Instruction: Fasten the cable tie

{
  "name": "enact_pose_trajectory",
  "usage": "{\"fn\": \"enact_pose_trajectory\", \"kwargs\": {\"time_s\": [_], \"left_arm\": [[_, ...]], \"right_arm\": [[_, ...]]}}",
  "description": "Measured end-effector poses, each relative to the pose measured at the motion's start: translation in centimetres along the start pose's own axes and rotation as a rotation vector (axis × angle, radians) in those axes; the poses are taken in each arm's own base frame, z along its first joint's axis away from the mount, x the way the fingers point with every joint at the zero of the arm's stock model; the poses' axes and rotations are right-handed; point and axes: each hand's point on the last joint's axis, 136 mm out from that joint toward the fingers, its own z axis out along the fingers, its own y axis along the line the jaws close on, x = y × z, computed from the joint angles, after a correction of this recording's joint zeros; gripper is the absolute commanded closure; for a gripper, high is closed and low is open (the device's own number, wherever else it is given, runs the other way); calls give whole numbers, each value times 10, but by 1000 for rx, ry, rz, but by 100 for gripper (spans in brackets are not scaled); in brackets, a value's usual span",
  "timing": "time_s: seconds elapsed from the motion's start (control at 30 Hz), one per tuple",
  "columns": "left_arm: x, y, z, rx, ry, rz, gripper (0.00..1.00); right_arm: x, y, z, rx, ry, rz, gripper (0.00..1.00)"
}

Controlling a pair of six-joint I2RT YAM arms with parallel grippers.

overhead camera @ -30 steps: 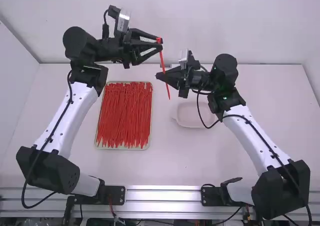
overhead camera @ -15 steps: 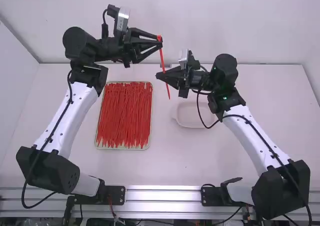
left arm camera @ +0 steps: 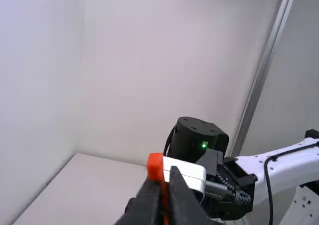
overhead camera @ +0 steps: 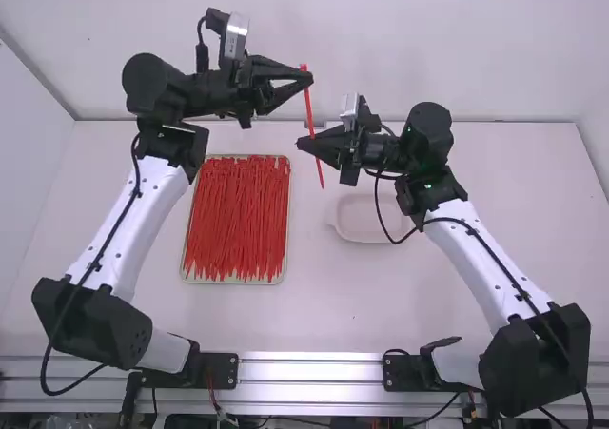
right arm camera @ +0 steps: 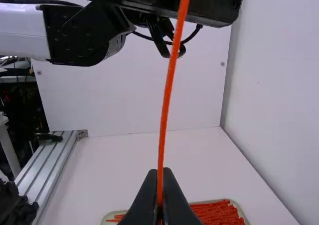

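A single red cable tie (overhead camera: 311,125) hangs upright in the air between both arms, well above the table. My left gripper (overhead camera: 304,78) is shut on its head end (left arm camera: 155,166), near the square locking head. My right gripper (overhead camera: 306,145) is shut on the strap lower down (right arm camera: 159,197), and the tail (overhead camera: 319,175) sticks out below it. From the right wrist the strap (right arm camera: 171,80) runs straight toward the left arm's wrist (right arm camera: 159,3). In the left wrist view the right arm's wrist (left arm camera: 199,150) sits just beyond the head.
A beige tray (overhead camera: 238,279) heaped with many loose red cable ties (overhead camera: 238,215) lies on the table left of centre. A shallow translucent dish (overhead camera: 362,222) sits under the right arm's forearm. White walls close in the back and left.
The left gripper has closed from open onto the tie's head end and lifted slightly. The right arm and the tie's lower part have kept still.
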Motion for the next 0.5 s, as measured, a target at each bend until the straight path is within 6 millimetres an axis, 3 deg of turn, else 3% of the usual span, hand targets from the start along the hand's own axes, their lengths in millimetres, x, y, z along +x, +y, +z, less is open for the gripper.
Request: {"fn": "enact_pose_trajectory", "kwargs": {"time_s": [0.3,0.33,0.37,0.5], "left_arm": [[1,1,1,-4,2,-16,98],[2,2,1,-9,1,-22,98],[2,3,1,-11,0,-26,98],[4,7,-1,-23,7,-55,98]], "right_arm": [[0,0,0,-2,0,-11,100],[0,0,0,-2,0,-10,84],[0,0,0,-1,0,-11,0],[-1,0,0,-1,-3,-43,0]]}}
